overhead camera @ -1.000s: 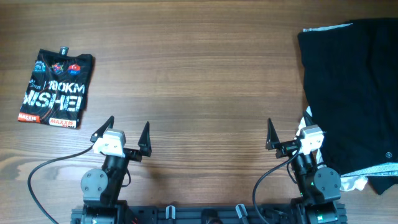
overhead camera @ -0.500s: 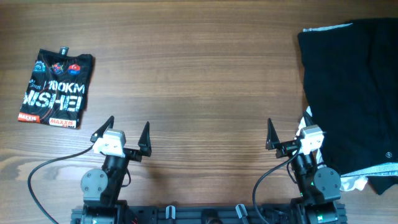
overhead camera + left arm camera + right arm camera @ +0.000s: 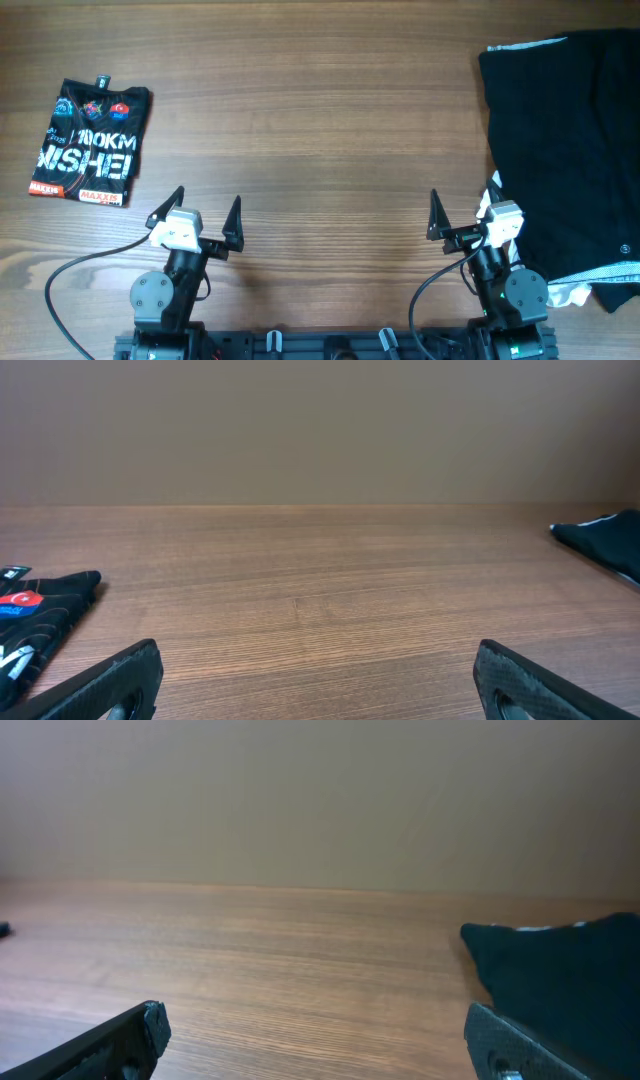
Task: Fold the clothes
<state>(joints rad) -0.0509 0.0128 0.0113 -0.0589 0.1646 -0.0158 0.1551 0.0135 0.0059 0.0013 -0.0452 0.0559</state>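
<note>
A large plain black garment (image 3: pixel 570 150) lies spread at the table's right side, with whitish mesh lining (image 3: pixel 610 272) showing at its near edge. It also shows in the right wrist view (image 3: pixel 570 975) and as a far corner in the left wrist view (image 3: pixel 605 538). A folded black printed garment (image 3: pixel 90 142) lies at the far left, and its edge shows in the left wrist view (image 3: pixel 35 610). My left gripper (image 3: pixel 203 212) is open and empty near the front edge. My right gripper (image 3: pixel 464 208) is open and empty, its right finger beside the black garment's left edge.
The wooden table (image 3: pixel 320 120) spans the view. Both arm bases (image 3: pixel 160 300) sit at the front edge with cables trailing beside them. A plain wall stands behind the table's far edge in both wrist views.
</note>
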